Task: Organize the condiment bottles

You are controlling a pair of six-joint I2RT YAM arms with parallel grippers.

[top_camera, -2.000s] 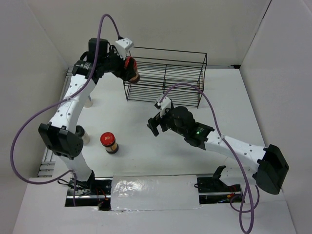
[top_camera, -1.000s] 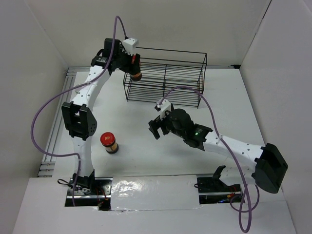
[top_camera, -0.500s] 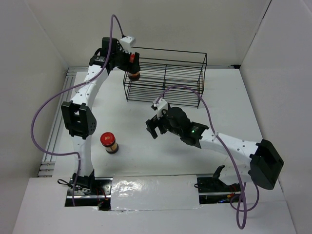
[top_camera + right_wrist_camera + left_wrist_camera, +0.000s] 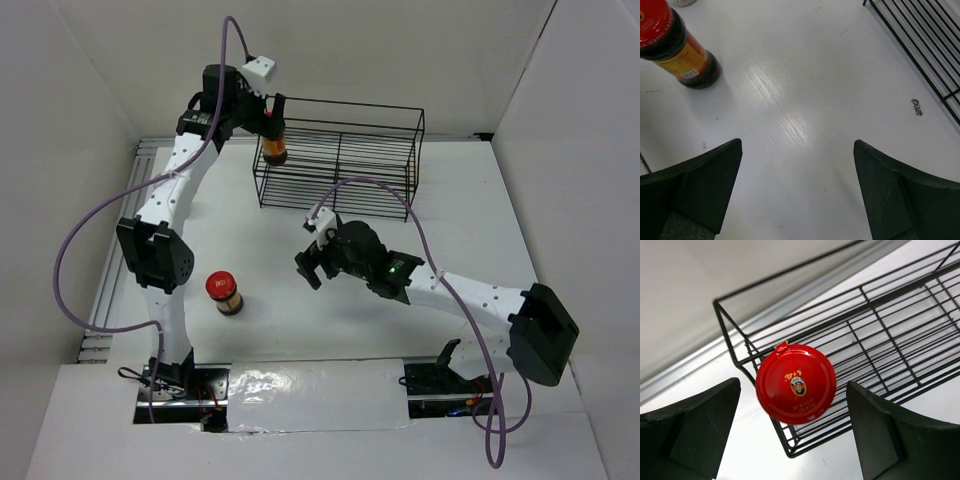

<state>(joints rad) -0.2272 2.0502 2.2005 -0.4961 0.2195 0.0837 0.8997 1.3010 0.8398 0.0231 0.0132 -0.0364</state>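
A brown jar with a red lid [image 4: 274, 142] stands upright in the left end of the black wire basket [image 4: 345, 152]. My left gripper [image 4: 268, 104] hovers just above it and is open. In the left wrist view the red lid [image 4: 796, 382] sits between my spread fingers [image 4: 695, 425], touching neither. The second brown jar with a red lid [image 4: 225, 294] stands on the table at the front left and shows in the right wrist view [image 4: 677, 47]. My right gripper [image 4: 311, 264] is open and empty over the table's middle [image 4: 798, 150]. The white bottle and the pale black-capped bottle are hidden.
The basket [image 4: 880, 302] stands at the back of the white table, its right part holding nothing. Its near left corner shows in the right wrist view [image 4: 920, 55]. White walls close in the left, back and right sides. The left arm's elbow [image 4: 152, 255] hangs over the table's left side.
My left gripper carried the jar over the basket's left end, set it upright and opened. My right gripper drifted a little to the left.
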